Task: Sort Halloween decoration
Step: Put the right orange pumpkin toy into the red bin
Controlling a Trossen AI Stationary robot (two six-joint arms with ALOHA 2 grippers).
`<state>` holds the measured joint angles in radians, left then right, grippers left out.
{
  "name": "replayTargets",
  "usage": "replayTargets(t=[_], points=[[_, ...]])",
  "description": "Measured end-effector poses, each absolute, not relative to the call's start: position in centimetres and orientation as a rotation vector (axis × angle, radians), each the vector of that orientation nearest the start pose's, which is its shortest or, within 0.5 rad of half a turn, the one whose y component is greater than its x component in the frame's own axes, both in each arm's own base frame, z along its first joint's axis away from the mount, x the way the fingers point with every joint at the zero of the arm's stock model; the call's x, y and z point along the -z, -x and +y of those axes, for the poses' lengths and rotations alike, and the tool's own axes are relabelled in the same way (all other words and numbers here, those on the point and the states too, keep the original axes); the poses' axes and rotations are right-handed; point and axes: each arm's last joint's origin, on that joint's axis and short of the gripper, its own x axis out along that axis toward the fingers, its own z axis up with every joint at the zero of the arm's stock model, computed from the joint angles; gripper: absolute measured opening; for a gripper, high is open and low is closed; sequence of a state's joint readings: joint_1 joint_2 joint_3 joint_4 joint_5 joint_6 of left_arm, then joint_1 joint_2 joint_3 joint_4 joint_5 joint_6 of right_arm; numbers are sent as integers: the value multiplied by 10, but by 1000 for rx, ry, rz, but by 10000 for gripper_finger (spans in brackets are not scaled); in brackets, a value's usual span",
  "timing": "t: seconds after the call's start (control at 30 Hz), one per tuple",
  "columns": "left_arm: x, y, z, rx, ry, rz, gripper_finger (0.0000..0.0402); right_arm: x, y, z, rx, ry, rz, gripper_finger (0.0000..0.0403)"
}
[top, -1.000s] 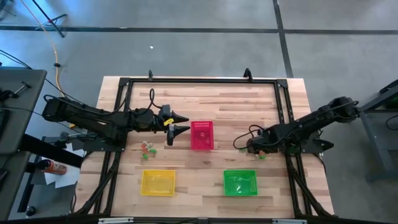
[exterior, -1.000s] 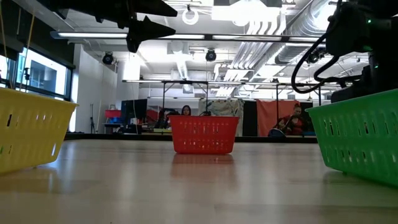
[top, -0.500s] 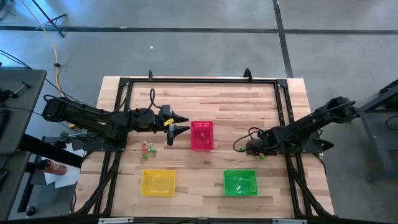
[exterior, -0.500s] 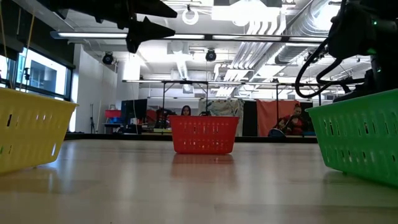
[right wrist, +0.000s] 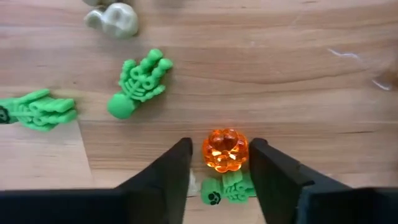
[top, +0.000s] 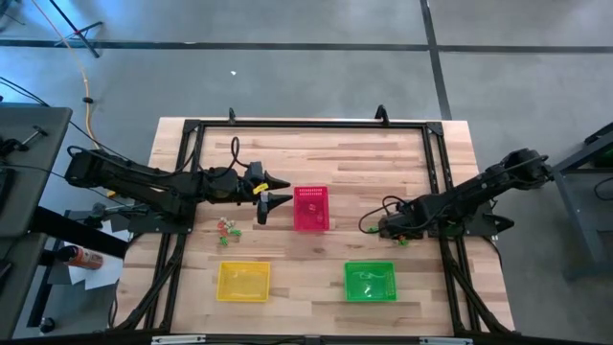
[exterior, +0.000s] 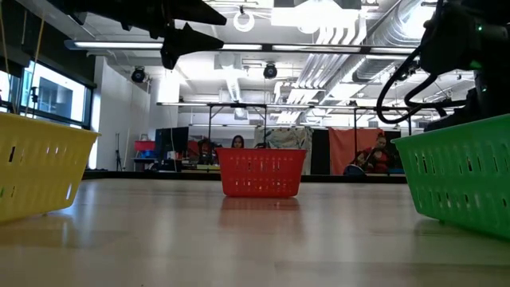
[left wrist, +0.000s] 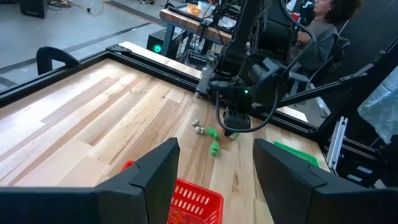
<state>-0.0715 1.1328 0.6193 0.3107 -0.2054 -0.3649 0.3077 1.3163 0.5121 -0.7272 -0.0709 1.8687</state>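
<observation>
At right of centre in the high view, the right gripper (right wrist: 219,167) has narrowed around an orange pumpkin trinket (right wrist: 224,150) on the table, readying pickup; the left gripper (top: 272,191), fingers apart, waits.

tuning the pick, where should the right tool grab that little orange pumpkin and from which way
Take the orange pumpkin across its round body, coming straight down from above. It is a small, roughly ball-shaped piece sitting on the wooden table, so opposite sides of its widest part suit the pads best. The right tool already straddles it that way. Mind the green trinket lying right beside it.
</observation>
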Motion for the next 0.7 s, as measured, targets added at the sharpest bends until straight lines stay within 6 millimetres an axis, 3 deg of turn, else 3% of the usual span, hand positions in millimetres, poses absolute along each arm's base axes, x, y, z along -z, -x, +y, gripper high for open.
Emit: replayTargets(t=[0.27,0.7], points=[[-255,-245,-12,-168,335,174,197,-128,-163,54,1138,-1260,1255,81],[-255,-245,-12,-168,335,174,197,-127,-163,54,1119,-1242,1265,87]])
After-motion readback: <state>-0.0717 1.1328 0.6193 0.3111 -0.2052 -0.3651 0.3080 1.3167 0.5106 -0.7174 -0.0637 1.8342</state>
